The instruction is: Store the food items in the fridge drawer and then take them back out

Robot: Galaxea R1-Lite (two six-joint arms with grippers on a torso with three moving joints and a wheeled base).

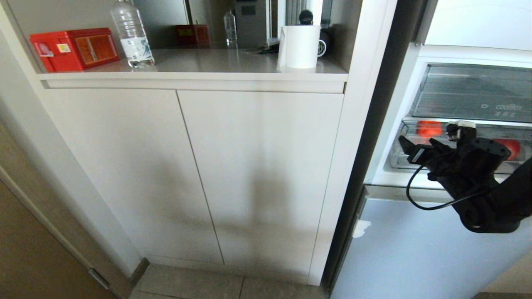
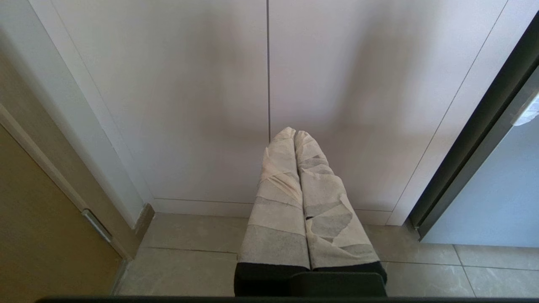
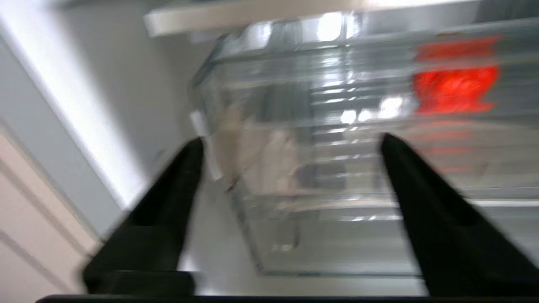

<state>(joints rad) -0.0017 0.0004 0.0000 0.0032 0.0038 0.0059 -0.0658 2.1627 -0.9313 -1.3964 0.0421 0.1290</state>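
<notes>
**Right gripper at the drawer front, fingers apart, nothing held**

Head view: I see my right gripper (image 1: 419, 145) at the open fridge, raised in front of the clear drawer (image 1: 399, 160). Two red balls sit inside that drawer: one (image 1: 429, 128) near its left end, another (image 1: 512, 148) further right, partly hidden behind the arm. Above is a second drawer with lettering (image 1: 474, 93). To the left, a white cabinet (image 1: 191, 174) carries a shelf with a red box (image 1: 75, 48), a water bottle (image 1: 132, 34) and a white paper roll (image 1: 299, 46).

Left wrist view: my left gripper (image 2: 294, 134) points at the cabinet doors above the tiled floor (image 2: 189, 261), well away from the fridge. Its wrapped fingers (image 2: 280, 185) lie pressed together with nothing between them.

Right wrist view: the picture is blurred, but the two black fingers (image 3: 177, 176) stand wide apart and empty, just before the drawer's near corner. A red ball (image 3: 454, 86) shows through the clear wall, off to one side.
</notes>
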